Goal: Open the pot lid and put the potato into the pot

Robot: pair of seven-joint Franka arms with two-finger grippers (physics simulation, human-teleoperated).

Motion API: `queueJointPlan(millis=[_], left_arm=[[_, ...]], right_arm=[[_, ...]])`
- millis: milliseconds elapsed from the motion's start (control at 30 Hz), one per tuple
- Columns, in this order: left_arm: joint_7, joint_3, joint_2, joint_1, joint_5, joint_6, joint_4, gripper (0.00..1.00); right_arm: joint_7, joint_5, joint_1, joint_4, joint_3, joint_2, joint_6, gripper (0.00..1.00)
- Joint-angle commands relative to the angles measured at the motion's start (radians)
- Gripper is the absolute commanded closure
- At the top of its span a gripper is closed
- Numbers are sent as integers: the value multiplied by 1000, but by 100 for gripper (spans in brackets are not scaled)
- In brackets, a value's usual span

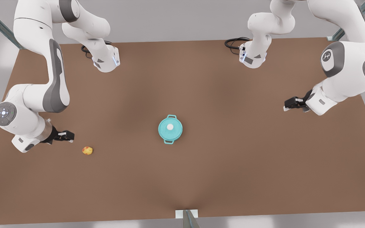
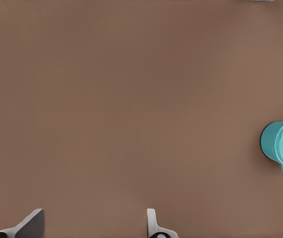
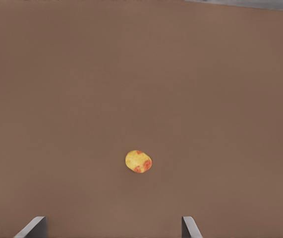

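Mid-table, lidded pot (image 1: 170, 129); potato (image 1: 87, 150) near right gripper (image 1: 70, 136), fingers apart.

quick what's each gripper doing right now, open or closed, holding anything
Left gripper: open, holding nothing, off to one side of the pot.
Right gripper: open, holding nothing, near the potato.

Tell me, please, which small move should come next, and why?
Probably the left gripper should move toward the pot lid, because the lid lies on the pot. The right gripper waits beside the potato. Both have open jaws.
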Motion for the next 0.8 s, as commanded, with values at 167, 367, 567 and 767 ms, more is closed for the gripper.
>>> queueJointPlan(millis=[167, 367, 567, 767], left_arm=[[-162, -55, 71, -181, 126, 63, 35, 0], [-1030, -55, 522, -609, 180, 296, 326, 0], [-1250, -58, 669, -680, 178, 425, 406, 0], [-1208, -81, 778, -684, 175, 506, 497, 0]], right_arm=[[-1132, -97, 24, 3, 70, -15, 15, 0], [-1461, -38, 32, -92, 73, 95, 323, 0], [-1485, -41, 29, -211, 70, 115, 536, 0], [-1527, -88, 19, -245, 64, 152, 581, 0]])
